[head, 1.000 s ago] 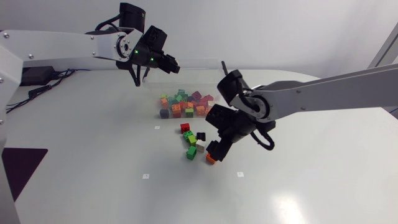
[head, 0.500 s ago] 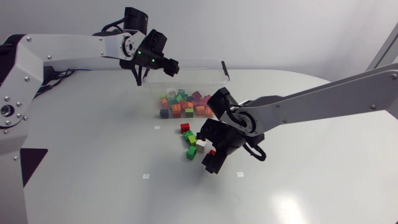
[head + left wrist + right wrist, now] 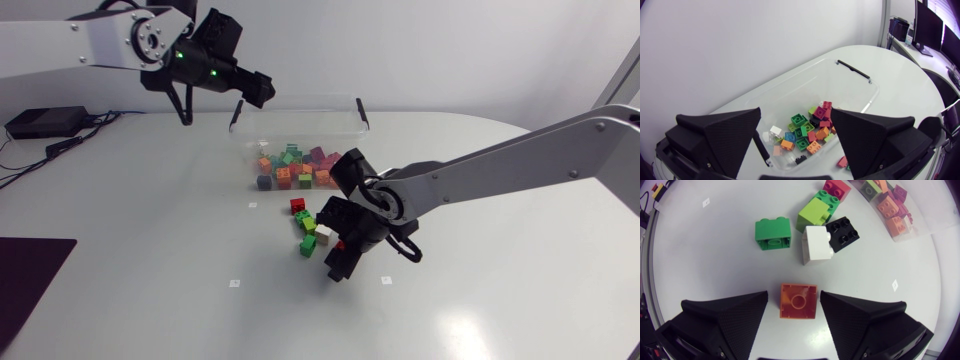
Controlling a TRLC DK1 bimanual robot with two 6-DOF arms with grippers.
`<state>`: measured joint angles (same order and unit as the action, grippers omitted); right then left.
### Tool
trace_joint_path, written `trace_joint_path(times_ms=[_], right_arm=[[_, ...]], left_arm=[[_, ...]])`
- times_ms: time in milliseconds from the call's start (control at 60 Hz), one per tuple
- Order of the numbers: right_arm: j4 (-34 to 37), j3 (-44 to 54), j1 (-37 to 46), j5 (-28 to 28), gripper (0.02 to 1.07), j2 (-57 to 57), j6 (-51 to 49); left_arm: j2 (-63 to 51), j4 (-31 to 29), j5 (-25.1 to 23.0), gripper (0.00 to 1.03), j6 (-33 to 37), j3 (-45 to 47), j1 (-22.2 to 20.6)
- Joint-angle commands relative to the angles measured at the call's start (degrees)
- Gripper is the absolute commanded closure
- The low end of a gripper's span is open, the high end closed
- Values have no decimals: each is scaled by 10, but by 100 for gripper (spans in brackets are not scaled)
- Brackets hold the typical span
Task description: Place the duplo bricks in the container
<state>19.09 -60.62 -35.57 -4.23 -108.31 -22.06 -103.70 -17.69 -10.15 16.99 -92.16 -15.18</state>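
- The right end effector (image 3: 338, 262) sits low over the worktop (image 3: 150, 250), fingers spread. An orange brick (image 3: 799, 300) lies squarely in the gap between them.
- The orange brick rests hollow side up. It looks close to square, so it has no long axis to favour, and its sides run nearly parallel to the fingers' inner faces. A sliver of worktop shows on at least one side, so the fingers bracket the brick and do not yet pinch it.
- Judged from this, the coming move is a plain closing of the fingers, with no turn of the wrist needed first.
- Just ahead of the orange brick sits a loose cluster: a green brick (image 3: 773, 234), a white brick (image 3: 817, 246) touching a black brick (image 3: 842, 234), then a lime brick (image 3: 815, 213) and a red brick (image 3: 836, 188).
- The clear container (image 3: 297, 100), already holding many coloured bricks, stands beyond that cluster. A lifted brick would have to travel forward over the loose pieces to reach it.
- The left end effector (image 3: 796, 114) hangs high above the container, fingers wide apart and holding nothing.
- The right arm is far nearer the loose bricks. The left is well apart from them.
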Motion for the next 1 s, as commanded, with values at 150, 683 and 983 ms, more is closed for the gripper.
trace_joint_path(times_ms=[150,683,983], right_arm=[[7,-7,4,8,64,-16,4],[31,11,71,-5,80,118,19],[39,27,140,-25,79,194,36]], left_arm=[[101,-64,3,5,59,93,-11],[28,-162,45,6,56,214,-119],[-82,-193,57,6,-45,145,-178]])
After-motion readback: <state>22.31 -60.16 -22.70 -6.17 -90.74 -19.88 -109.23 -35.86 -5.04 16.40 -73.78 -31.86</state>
